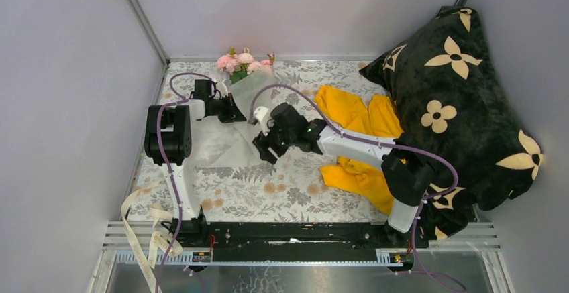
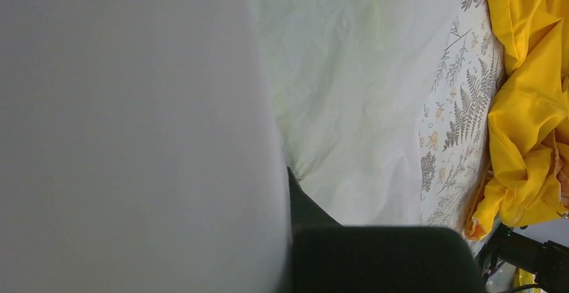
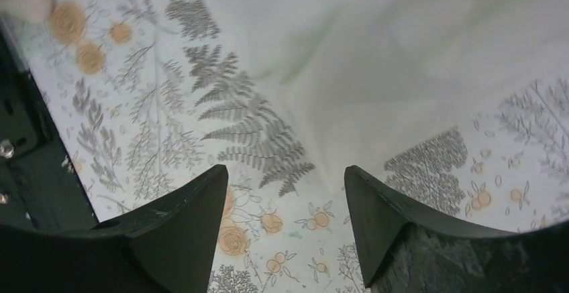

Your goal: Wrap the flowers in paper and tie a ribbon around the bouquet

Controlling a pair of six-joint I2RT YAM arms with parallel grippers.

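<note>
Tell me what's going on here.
Flowers are being wrapped in paper. They lie on the sheet at the far edge of the table. The left gripper is shut at the paper's left side; the right gripper hovers open over its near corner. The ribbon lies untouched at the near left.

Soft, even light fills the scene — shadows beside the paper (image 1: 245, 92) are faint. In the left wrist view a large grey blur, fully out of focus, covers everything left of the paper. In the right wrist view the tablecloth (image 3: 168, 139) print beside the paper is sharp.
</note>
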